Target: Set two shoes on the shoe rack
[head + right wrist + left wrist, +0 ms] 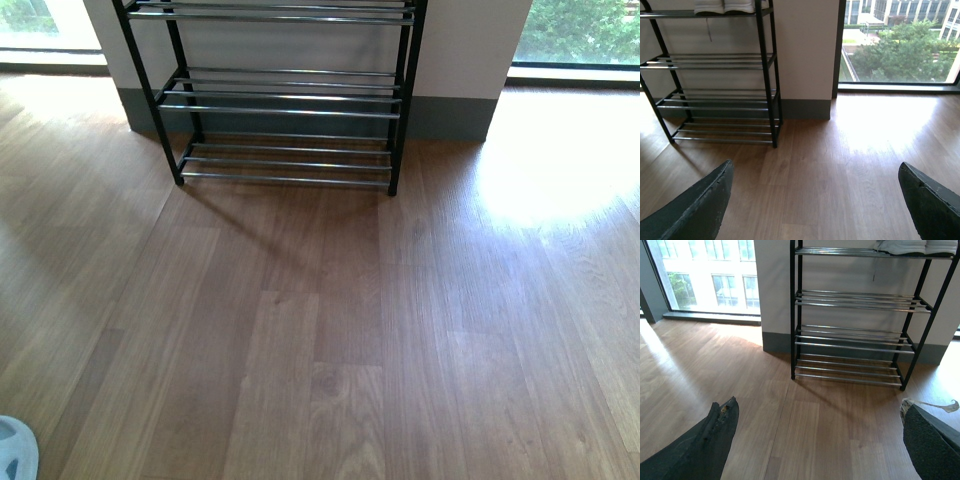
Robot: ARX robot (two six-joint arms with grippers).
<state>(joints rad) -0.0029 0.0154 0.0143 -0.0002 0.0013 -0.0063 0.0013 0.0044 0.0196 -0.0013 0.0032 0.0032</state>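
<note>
A: Item: two shoes (915,246). Location: top tier of shoe rack (850,302), side by side, only white soles showing.
B: Left gripper (817,406), right gripper (815,166): both spread wide, empty. Hazard: a bump to the frame may slide them off the thin rods.

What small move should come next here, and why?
Likely just draw both arms back to rest: two shoes appear to sit on the top tier of the shoe rack, only their white soles showing, and the left gripper and right gripper are open and empty.
</note>
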